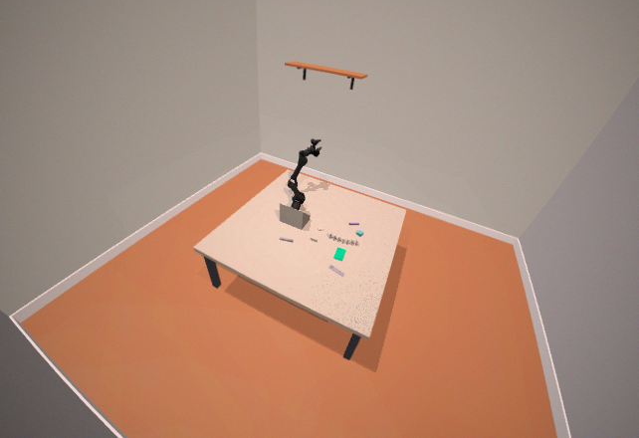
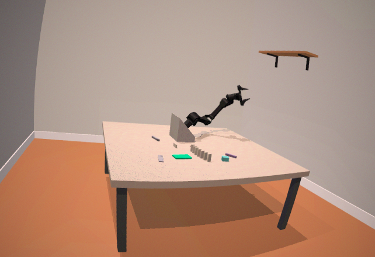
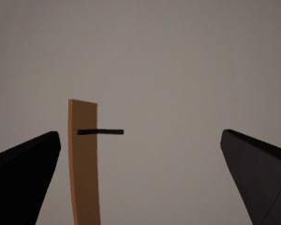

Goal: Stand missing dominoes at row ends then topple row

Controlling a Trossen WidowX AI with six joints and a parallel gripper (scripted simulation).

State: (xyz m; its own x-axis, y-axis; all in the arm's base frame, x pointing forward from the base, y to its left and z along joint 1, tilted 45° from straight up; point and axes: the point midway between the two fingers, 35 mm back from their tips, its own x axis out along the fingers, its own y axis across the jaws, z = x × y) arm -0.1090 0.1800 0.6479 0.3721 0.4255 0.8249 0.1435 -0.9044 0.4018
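A row of several beige dominoes (image 1: 342, 240) (image 2: 209, 157) stands upright on the table (image 1: 247, 237) (image 2: 136, 169). A small beige piece (image 1: 314, 240) (image 2: 174, 145) lies apart from the row, on the side toward the grey wedge. Another small pale piece (image 1: 320, 229) is near the wedge in the top view; I cannot pick it out clearly in the exterior view. Both are too small to tell their pose exactly. My gripper (image 1: 320, 144) (image 2: 249, 93) (image 3: 141, 140) is wide open and empty, raised high and far from the dominoes. The wrist view shows no dominoes.
The grey wedge (image 1: 290, 216) (image 2: 177, 129) stands beside the arm's base. A green slab (image 1: 339, 254) (image 2: 181, 156), teal block (image 1: 359, 233) (image 2: 225, 158), purple bar (image 1: 353, 223) (image 2: 231, 155), lilac bar (image 1: 336, 270) (image 2: 160, 158) and dark stick (image 1: 286, 239) (image 2: 155, 138) lie around the row. A wall shelf (image 1: 324, 69) (image 2: 287, 53) (image 3: 86, 164) hangs above.
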